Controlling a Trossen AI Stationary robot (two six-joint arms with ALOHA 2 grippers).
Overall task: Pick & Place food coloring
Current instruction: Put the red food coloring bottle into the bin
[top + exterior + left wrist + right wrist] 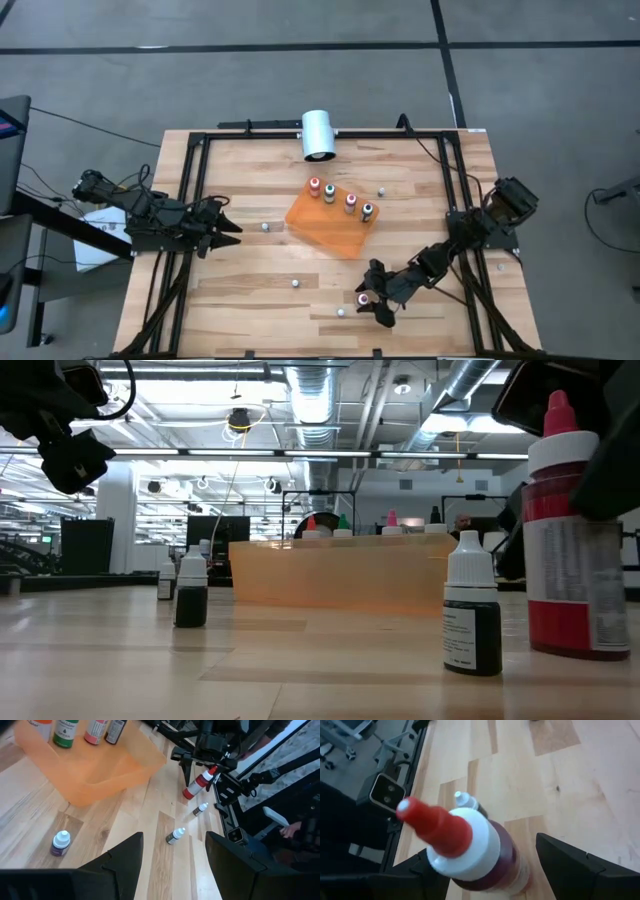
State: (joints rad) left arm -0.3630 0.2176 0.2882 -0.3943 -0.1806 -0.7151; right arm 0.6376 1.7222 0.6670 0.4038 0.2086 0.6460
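Red-capped bottle [485,855] upright on table between spread fingers of right end effector [372,298], ungripped.

Pale matt wood table [250,260]; translucent orange plastic tray [325,228].

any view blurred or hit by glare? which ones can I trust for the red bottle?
Right wrist view: red bottle fills the frame, soft at close range. Low view: ceiling lights glare, the tray hazy, the bottle sharp. High view: even light, bottle tiny. Left wrist view: clear, bottle far.
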